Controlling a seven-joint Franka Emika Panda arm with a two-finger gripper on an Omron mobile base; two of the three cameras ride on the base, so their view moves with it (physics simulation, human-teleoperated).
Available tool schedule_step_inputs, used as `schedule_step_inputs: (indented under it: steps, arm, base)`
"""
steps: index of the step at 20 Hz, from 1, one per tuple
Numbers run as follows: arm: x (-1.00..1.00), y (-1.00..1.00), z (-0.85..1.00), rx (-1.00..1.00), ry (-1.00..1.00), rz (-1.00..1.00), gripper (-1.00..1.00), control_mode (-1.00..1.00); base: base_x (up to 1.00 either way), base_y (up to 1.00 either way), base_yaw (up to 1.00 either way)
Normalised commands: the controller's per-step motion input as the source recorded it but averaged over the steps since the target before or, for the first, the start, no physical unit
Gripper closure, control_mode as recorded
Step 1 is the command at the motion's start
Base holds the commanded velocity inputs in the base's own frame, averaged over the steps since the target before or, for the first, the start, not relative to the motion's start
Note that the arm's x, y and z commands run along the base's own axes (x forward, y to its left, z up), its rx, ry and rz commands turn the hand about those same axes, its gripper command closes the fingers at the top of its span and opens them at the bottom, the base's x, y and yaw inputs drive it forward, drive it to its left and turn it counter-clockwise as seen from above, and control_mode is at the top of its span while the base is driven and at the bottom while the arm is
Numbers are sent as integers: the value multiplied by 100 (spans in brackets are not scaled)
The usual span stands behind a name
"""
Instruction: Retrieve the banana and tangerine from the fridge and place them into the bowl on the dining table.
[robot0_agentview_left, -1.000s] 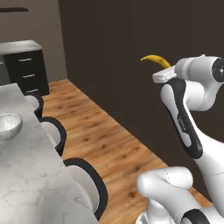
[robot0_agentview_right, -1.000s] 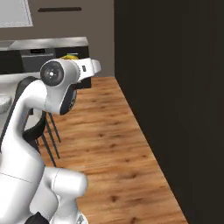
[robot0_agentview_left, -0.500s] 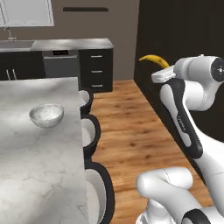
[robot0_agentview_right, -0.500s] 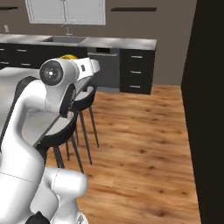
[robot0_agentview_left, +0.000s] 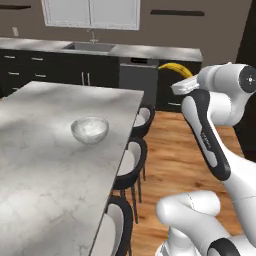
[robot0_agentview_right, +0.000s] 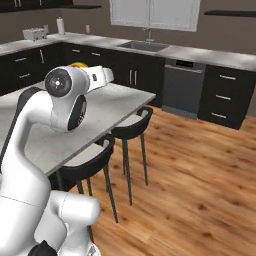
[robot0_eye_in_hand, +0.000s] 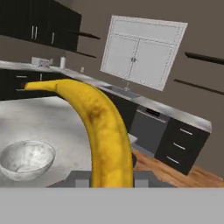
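Since before: whole scene has swung round with the base; dining table and bowl now sit nearer and more central in the left base view, while the arm's pose and the banana in its grip look unchanged.
Gripper (robot0_agentview_left: 176, 82): clamped on the banana, held high beside the arm's upper joints, off the table's far right corner.
Banana (robot0_eye_in_hand: 98, 127): rises from between the finger tips in the hand view, long axis running up and away from the hand, curving over so the dark tip points left toward the kitchen counter (robot0_agentview_left: 60, 47); in the left base view its yellow arc (robot0_agentview_left: 174, 69) juts left from the hand.
Bowl (robot0_agentview_left: 90, 130): upright on the marble top, left of and below the banana, well apart from it.
Dining table (robot0_agentview_left: 35, 165): dark chairs (robot0_agentview_left: 131, 162) line its right edge.
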Motion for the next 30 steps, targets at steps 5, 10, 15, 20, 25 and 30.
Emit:
schedule_step_inputs:
  steps: [5, 10, 15, 20, 25, 30]
  arm:
    - [0, 0, 0, 0, 0, 0, 100, 100]
    - [0, 0, 0, 0, 0, 0, 100, 100]
    - [0, 0, 0, 0, 0, 0, 100, 100]
    - [0, 0, 0, 0, 0, 0, 100, 100]
    - [0, 0, 0, 0, 0, 0, 100, 100]
    - [0, 0, 0, 0, 0, 0, 100, 100]
  base:
    - [74, -38, 65]
    - [82, -58, 60]
    - [73, -71, 56]
    - [69, -73, 55]
    - [62, -77, 51]
    - [54, -82, 42]
